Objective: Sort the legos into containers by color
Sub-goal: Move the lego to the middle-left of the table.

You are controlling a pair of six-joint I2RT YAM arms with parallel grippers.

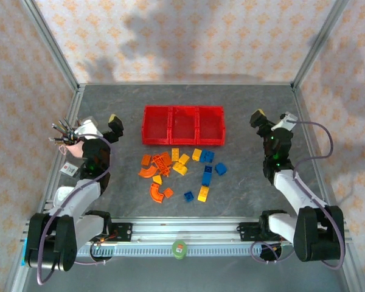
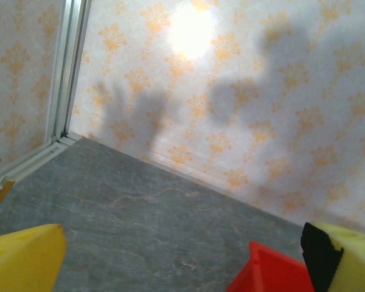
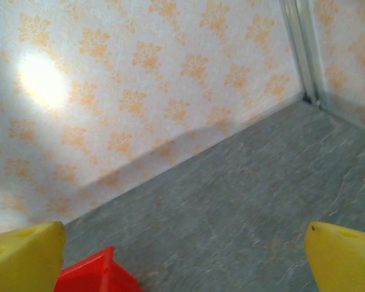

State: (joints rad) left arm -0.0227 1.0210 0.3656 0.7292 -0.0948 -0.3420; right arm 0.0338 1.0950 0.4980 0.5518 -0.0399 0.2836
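Three joined red bins (image 1: 182,125) stand in a row at mid-table, and all look empty. The legos lie loose in front of them: orange ones (image 1: 158,164), some curved (image 1: 157,193), yellow ones (image 1: 180,164) and blue ones (image 1: 208,157). My left gripper (image 1: 114,124) is raised to the left of the bins, and my right gripper (image 1: 257,118) to their right. Both are open with nothing between the fingers. In the left wrist view, the left gripper (image 2: 188,267) has yellow fingertips (image 2: 24,258) wide apart, with a bin corner (image 2: 271,271) below. The right gripper (image 3: 185,261) looks over bare table and a bin corner (image 3: 94,277).
A pink cup of pens (image 1: 70,143) stands at the left edge beside my left arm, with a small card (image 1: 69,170) in front of it. Patterned walls and metal frame posts (image 1: 55,48) close in the table. A green object (image 1: 179,249) sits on the front rail.
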